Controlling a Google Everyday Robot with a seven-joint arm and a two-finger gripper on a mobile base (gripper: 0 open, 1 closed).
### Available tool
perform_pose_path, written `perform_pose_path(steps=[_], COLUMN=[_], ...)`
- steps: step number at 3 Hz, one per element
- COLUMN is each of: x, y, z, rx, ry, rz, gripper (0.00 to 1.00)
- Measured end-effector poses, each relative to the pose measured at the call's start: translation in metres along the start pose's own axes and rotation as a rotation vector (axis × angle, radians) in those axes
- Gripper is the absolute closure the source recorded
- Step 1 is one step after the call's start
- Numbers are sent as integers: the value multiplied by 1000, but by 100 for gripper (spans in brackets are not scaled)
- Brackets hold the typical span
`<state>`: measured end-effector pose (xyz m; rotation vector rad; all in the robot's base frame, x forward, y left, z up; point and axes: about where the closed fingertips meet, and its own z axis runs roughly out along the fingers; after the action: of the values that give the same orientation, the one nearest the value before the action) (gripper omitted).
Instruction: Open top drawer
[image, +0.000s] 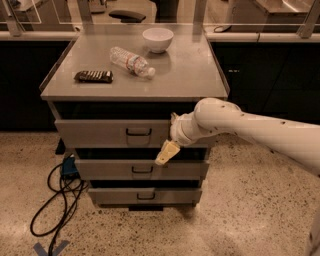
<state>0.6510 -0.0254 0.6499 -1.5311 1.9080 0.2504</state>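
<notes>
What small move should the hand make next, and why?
Probably slide the hand sideways and slightly up to the black handle of the top drawer. The hand sits at the drawer front's lower edge, to the picture's right of the handle and apart from it, so it has nothing to pull yet.

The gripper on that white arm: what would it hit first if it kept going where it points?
The gripper, low in front of the top drawer, points down-left. It would likely meet the middle drawer front first, though depth is unclear.
</notes>
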Motion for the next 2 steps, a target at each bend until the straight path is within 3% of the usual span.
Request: perform_pose_path(steps=[2], x=[0], y=[0], z=[0], rx=[0], ry=[0], rz=[0], gripper=[42])
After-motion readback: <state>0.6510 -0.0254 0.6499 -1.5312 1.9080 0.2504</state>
